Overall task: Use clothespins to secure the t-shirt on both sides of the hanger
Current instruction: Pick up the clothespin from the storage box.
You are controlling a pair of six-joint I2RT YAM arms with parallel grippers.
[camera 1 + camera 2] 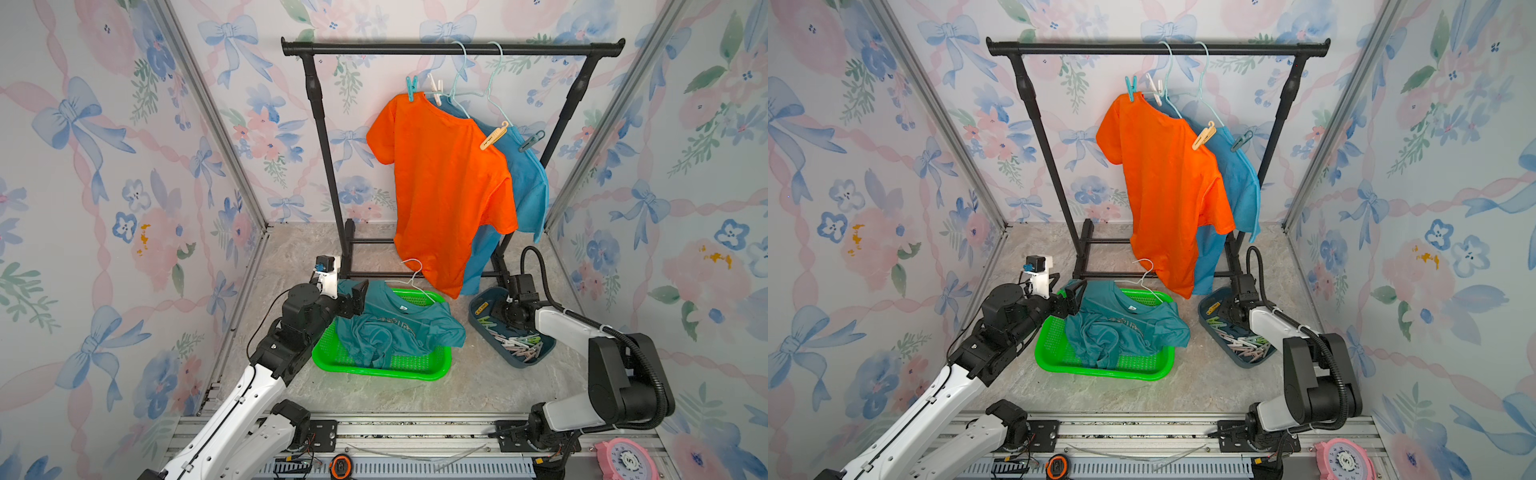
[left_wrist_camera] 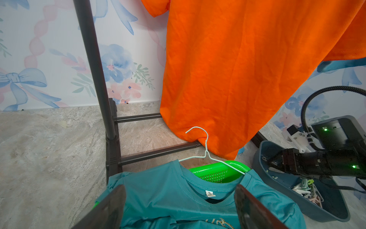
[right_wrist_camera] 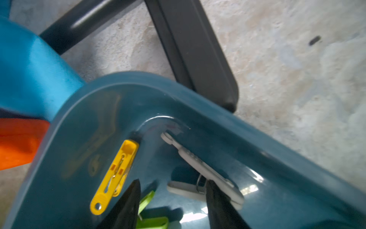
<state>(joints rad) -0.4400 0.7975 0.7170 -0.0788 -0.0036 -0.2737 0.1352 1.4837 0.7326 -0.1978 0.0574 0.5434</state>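
At the near edge, a grooved aluminium rail (image 1: 415, 428) carries both arm bases, with a round pink timer (image 1: 623, 461) at its right end. Beyond it your marbled grey counter (image 1: 478, 386) lies bare up to a bright green mesh plastic basket (image 1: 324, 345). There the teal t-shirt (image 1: 395, 332) sits crumpled on its thin white wire hanger (image 2: 206, 147), hook toward the rack. Your left tool (image 2: 179, 190) hovers over the shirt, left of its collar, fingers spread wide, gripping nothing. To the right, a dark blue oval plastic tray (image 1: 521, 362) holds the pile of pastel plastic clothespins (image 1: 519, 345). Your right tool (image 3: 173, 182) reaches into its far end, jaws apart, one fingertip at a white clothespin (image 3: 200, 166), a yellow clothespin (image 3: 114, 174) just beside. The tray's far rim sits just beside a foot of the black metal garment rack (image 1: 453, 49). From its bar hang an orange t-shirt (image 1: 444, 187) and a blue t-shirt (image 1: 528, 183), both pegged, the orange hem low near the hanger's hook. Floral wallpapered walls (image 1: 124, 166) close three sides; open counter lies in the far left corner beside the rack.
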